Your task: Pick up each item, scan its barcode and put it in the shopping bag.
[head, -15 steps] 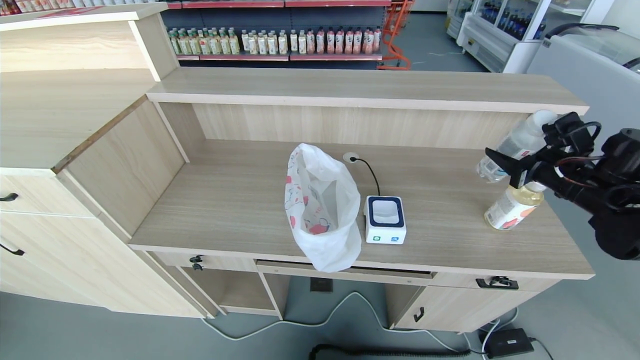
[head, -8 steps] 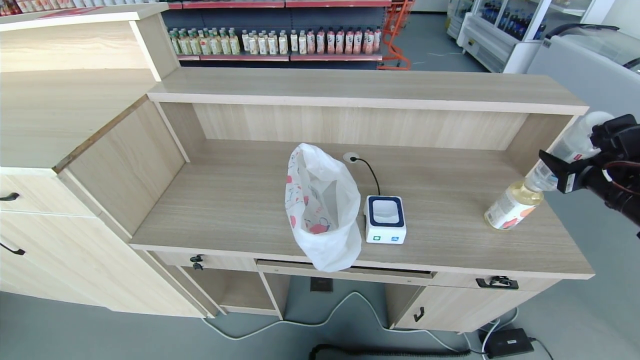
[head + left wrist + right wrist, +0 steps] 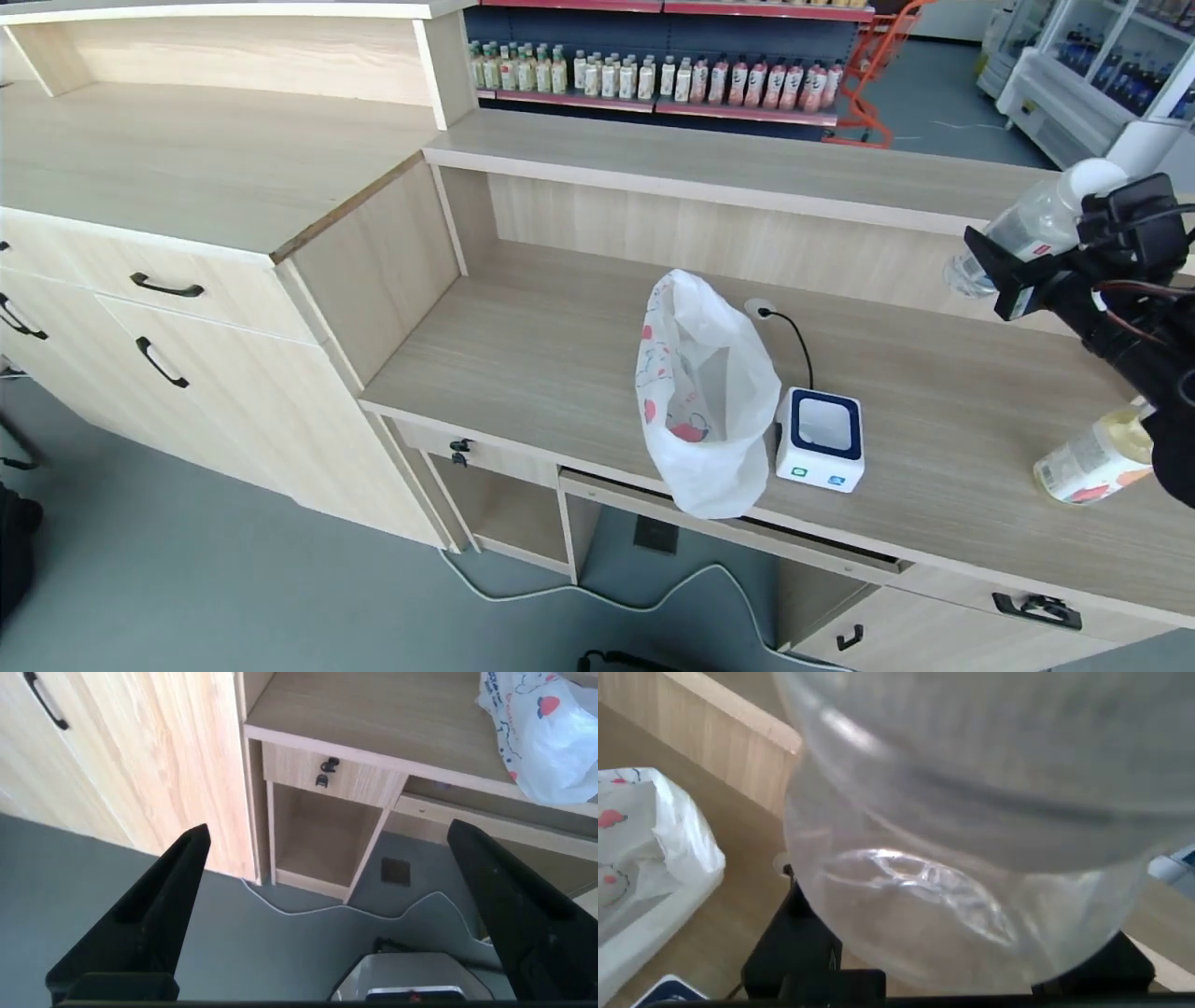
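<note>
clear bottle (image 3: pixel 1031 224) sits, apparently clamped, in the right claw (image 3: pixel 1010 263).

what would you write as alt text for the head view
The right gripper holds a clear plastic bottle above the right end of a wooden counter. On it stand an open white shopping bag, a barcode scanner beside it, and a yellow drink bottle.
</note>
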Motion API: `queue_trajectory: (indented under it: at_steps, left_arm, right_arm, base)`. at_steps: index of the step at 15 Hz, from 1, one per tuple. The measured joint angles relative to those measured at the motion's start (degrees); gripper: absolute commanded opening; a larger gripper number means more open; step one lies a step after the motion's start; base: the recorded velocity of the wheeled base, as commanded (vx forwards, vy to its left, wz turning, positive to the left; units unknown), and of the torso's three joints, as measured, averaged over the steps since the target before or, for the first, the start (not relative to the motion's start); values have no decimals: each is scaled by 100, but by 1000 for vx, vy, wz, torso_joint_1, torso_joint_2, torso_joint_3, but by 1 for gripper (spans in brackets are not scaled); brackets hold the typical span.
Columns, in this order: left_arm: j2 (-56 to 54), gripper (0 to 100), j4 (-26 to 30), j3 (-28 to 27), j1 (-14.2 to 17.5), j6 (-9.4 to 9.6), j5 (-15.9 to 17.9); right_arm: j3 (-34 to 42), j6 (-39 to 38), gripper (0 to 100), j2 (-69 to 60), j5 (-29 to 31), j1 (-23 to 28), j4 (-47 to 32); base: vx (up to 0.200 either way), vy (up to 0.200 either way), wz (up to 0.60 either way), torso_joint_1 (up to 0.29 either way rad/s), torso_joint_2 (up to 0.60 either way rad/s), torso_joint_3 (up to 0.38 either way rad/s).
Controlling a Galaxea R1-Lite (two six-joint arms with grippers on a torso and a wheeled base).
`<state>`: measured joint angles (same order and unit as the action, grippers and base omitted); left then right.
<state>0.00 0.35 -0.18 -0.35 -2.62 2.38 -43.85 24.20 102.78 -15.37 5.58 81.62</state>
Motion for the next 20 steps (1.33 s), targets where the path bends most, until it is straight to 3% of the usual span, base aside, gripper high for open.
queue_trajectory:
  at_steps: [3,6,14,20]
  left_arm:
    - [0,100,0,0,-2,0,0]
    - [0,100,-2,0,5,2,0]
    - [0,100,-2,0,2,0,0]
    - [0,100,0,0,2,0,0]
  right_arm:
    - [-80,-17,0,234,372,-679,213]
    - [-121,-483,0,588,394,-1090,-172]
    - [-336,-1307,0,1976,407,-1396,-424]
    - [-446,-1351,0,2631,399,-1641,-429]
  base:
    - [0,0,600,4,5,2]
    - [0,0,0,0,0,0]
    - [0,0,0,0,0,0]
    - [0,0,0,0,0,0]
